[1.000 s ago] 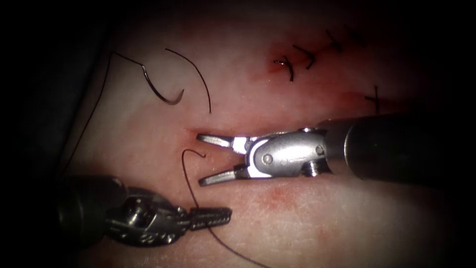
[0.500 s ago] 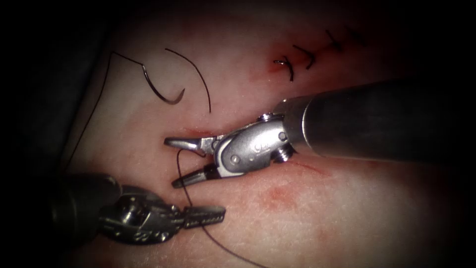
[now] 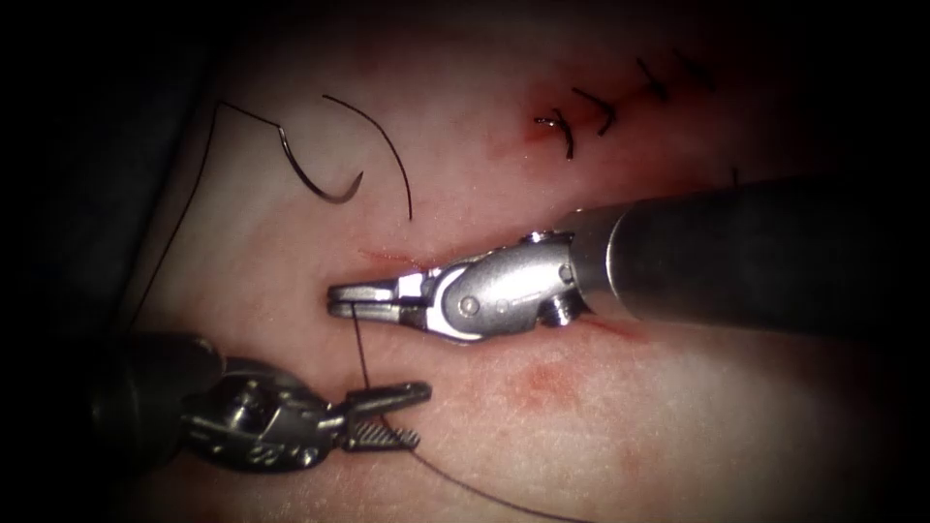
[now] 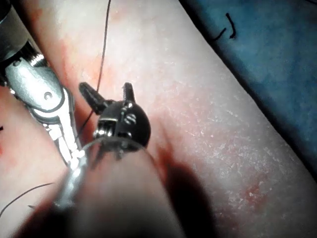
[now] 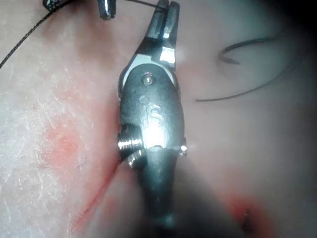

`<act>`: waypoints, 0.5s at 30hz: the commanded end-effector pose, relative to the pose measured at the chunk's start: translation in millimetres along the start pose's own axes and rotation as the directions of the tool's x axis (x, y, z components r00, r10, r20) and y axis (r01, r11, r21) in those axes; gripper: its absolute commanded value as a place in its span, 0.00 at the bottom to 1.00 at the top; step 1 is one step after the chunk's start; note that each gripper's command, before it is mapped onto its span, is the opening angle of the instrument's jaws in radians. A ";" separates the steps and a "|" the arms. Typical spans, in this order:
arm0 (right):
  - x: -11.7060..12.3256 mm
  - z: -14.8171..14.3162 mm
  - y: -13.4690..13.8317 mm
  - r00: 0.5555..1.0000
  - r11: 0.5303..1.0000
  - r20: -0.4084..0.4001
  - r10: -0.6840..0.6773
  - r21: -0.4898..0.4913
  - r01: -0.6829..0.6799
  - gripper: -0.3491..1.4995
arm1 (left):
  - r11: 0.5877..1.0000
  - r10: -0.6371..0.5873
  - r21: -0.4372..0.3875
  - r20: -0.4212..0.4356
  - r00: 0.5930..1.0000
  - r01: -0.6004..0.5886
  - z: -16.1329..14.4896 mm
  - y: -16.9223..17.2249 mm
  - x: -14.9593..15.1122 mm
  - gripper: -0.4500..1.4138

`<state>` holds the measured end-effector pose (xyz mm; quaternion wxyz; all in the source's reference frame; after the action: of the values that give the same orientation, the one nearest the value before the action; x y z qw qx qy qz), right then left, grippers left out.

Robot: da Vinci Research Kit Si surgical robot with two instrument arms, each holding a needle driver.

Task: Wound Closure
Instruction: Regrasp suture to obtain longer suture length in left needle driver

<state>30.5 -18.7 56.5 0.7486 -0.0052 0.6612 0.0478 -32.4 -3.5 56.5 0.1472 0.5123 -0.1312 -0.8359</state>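
Observation:
My right tool (image 3: pixel 336 298) reaches in from the right over the cut (image 3: pixel 387 258), and its jaws are shut on the dark thread (image 3: pixel 359 349). The same grip appears in the right wrist view (image 5: pixel 166 12). From there the thread runs down between the open jaws of my left tool (image 3: pixel 421 415), which hold nothing, then trails off to the lower right. In the left wrist view the left tool's jaws (image 4: pixel 106 90) stand spread beside the thread (image 4: pixel 104 49). The curved needle (image 3: pixel 320 179) lies free on the tissue, up and left of the cut, held by neither tool.
Several finished stitches (image 3: pixel 581 114) with red fluid cross the cut at the upper right. A loose arc of thread (image 3: pixel 387 145) lies beside the needle. A reddish patch (image 3: pixel 542 380) marks the tissue below the right tool's shaft (image 3: pixel 756 257). Blue cloth (image 4: pixel 267 54) borders the tissue.
The right tool moved left with jaws wide, then shut on the thread. The left tool's jaws, shut on the thread before, have opened. The needle has not moved.

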 end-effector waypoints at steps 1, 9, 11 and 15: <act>-1.3 0.7 0.3 1.000 1.000 0.004 0.007 -0.003 -0.007 0.00 | 0.999 -0.025 0.032 -0.003 1.000 0.025 0.9 0.4 -0.2 0.69; -3.8 2.1 3.3 0.997 0.997 0.051 0.064 -0.033 -0.063 0.00 | 0.969 -0.154 0.204 0.057 0.986 0.140 1.7 0.7 0.3 0.67; -4.4 3.2 4.1 0.993 0.996 0.075 0.090 -0.032 -0.088 0.00 | 0.972 -0.102 0.221 0.117 0.988 0.074 2.7 1.6 0.5 0.50; -5.0 4.6 5.1 0.988 0.994 0.103 0.111 -0.033 -0.108 0.00 | 0.973 -0.059 0.228 0.164 0.985 0.021 4.5 2.9 0.3 0.42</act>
<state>33.4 -13.3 61.9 0.7812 0.0256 0.6155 0.1013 -36.2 -6.1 59.4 0.0645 0.4468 -0.2348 -0.8608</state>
